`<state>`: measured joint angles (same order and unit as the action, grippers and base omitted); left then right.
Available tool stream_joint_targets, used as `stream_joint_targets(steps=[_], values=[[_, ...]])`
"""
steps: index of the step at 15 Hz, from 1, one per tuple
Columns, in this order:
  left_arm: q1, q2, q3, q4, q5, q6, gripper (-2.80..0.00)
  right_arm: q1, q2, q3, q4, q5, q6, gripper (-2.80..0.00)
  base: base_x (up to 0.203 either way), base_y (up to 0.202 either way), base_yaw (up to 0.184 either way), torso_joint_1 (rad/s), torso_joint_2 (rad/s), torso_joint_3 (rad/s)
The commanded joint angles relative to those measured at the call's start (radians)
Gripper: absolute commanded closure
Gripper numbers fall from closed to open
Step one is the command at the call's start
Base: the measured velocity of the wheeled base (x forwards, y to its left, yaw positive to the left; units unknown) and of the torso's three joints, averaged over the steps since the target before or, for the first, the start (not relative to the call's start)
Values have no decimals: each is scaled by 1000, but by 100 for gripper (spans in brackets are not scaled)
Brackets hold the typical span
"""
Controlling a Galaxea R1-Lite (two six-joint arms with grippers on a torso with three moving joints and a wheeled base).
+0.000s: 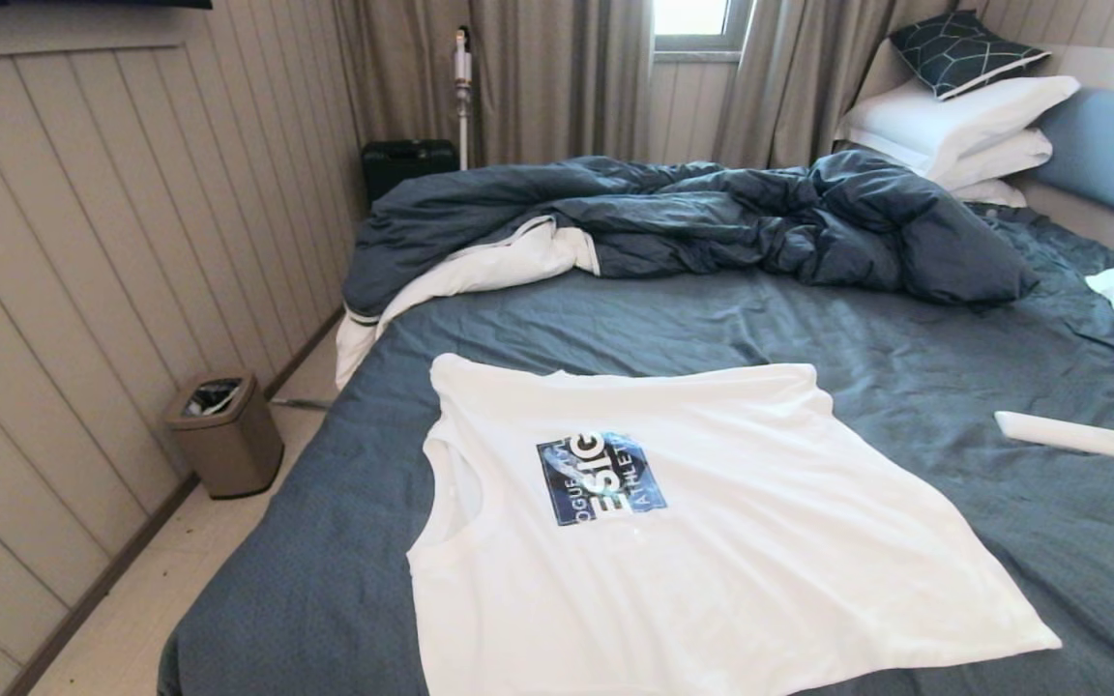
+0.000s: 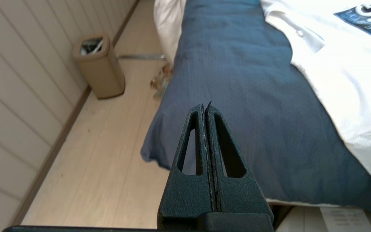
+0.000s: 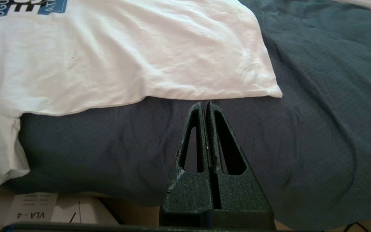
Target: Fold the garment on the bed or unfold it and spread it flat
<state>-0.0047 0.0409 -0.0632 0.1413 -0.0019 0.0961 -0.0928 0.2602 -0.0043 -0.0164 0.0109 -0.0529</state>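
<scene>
Garment (image 1: 692, 541) lies flat on the bed (image 1: 905, 338), near edge; duvet (image 1: 712, 217) behind it, pillows (image 1: 963, 126) far right, bin (image 1: 225, 435) on floor left.

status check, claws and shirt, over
Left claw shut, empty. Right claw shut, empty. White shirt spread flat on bed. White remote lies clear.

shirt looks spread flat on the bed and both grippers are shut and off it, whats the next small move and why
Probably open the right gripper and ease it toward the near corner of the white shirt to start a fold. The shirt lies flat on the bed, print up. Both the right and the left gripper are shut, holding nothing, over bare sheet near the bed's edge; the right sits closest to a hem corner.
</scene>
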Motion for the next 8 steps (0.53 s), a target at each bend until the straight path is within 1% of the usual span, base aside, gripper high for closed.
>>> stream_joint_targets(steps=[1, 2, 4, 5, 8], values=[[0, -41, 11, 3, -1, 2, 0, 5, 9, 4, 18, -3, 8, 0, 0, 0, 0, 0, 0, 0], [0, -41, 11, 1, -1, -1, 0, 15, 13, 4, 18, -5, 14, 0, 0, 0, 0, 0, 0, 0], [0, -41, 10, 0, -12, -2, 0, 31, 17, 3, 16, 3, -20, 0, 0, 0, 0, 0, 0, 0], [0, -41, 11, 0, -12, -2, 0, 59, 15, 3, 16, 8, -27, 0, 0, 0, 0, 0, 0, 0], [0, -41, 11, -2, -9, -21, 0, 60, -1, 4, 17, 4, 12, 0, 0, 0, 0, 0, 0, 0]])
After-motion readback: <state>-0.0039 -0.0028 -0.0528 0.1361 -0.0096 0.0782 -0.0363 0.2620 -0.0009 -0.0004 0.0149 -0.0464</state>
